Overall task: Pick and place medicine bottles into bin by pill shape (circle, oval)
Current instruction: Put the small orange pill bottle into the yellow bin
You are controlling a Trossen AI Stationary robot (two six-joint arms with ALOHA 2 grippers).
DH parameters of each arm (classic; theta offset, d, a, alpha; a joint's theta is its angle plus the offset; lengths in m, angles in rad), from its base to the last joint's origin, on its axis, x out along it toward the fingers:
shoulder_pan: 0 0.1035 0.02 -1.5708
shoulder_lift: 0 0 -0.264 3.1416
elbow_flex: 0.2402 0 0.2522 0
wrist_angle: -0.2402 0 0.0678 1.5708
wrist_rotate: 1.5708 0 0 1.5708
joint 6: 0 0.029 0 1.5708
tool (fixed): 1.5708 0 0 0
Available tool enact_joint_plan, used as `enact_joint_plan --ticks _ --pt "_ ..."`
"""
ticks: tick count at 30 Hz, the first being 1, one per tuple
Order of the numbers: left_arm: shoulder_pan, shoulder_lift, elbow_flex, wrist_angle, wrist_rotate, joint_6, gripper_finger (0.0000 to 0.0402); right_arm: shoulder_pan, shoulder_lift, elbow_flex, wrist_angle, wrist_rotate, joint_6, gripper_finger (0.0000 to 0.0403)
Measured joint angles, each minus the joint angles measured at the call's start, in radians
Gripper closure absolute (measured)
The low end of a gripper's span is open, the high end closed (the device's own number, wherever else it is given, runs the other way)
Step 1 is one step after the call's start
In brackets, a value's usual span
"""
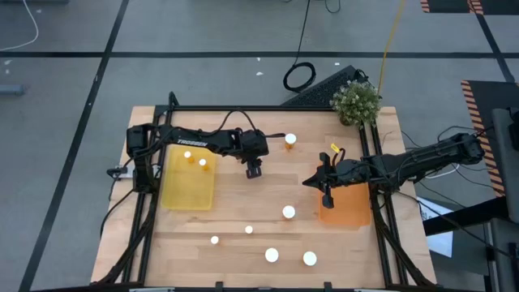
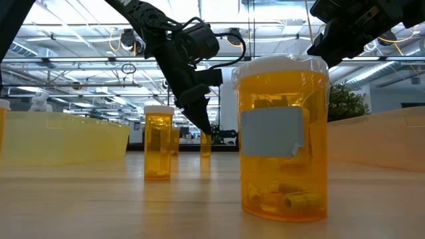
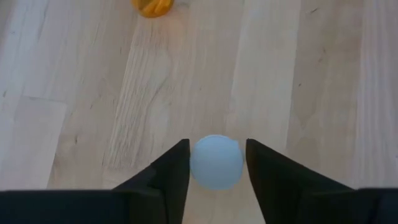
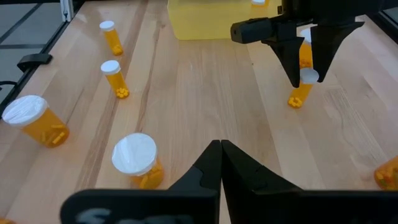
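Okay, I'm looking down my left gripper (image 3: 216, 163) and its jaws are straddling a white cap (image 3: 216, 162), open only slightly wider than that cap, a fingertip at each side; whether they're touching it yet I cannot tell. That bottle (image 4: 300, 87) is standing near the table's middle, between the yellow tray (image 1: 188, 178) and the orange tray (image 1: 347, 208). My right gripper (image 4: 221, 151) is hanging at the orange tray's back left edge, jaws pressed together and holding nothing. Around it, at least 6 more bottles are standing on the wood, the nearest one wide-capped (image 4: 137, 159). I'm judging these as light, rigid plastic with smooth, slippery walls and loose pills shifting inside, so I'm wanting a squeeze across the cap, where the grip won't slide off the amber barrel.
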State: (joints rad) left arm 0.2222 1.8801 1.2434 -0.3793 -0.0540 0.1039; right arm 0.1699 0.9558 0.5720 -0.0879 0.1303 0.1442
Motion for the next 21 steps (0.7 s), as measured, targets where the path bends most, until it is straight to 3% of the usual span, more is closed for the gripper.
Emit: enact_joint_plan --ticks 7,21 --pt "-0.001 -0.002 0.000 -0.012 0.000 -0.008 0.0273 0.000 0.000 0.000 0.000 0.000 0.000 0.0403" --pt "-0.042 -0.091 0.000 -0.105 0.000 -0.037 0.0276 0.000 0.000 0.000 0.000 0.000 0.000 0.0403"
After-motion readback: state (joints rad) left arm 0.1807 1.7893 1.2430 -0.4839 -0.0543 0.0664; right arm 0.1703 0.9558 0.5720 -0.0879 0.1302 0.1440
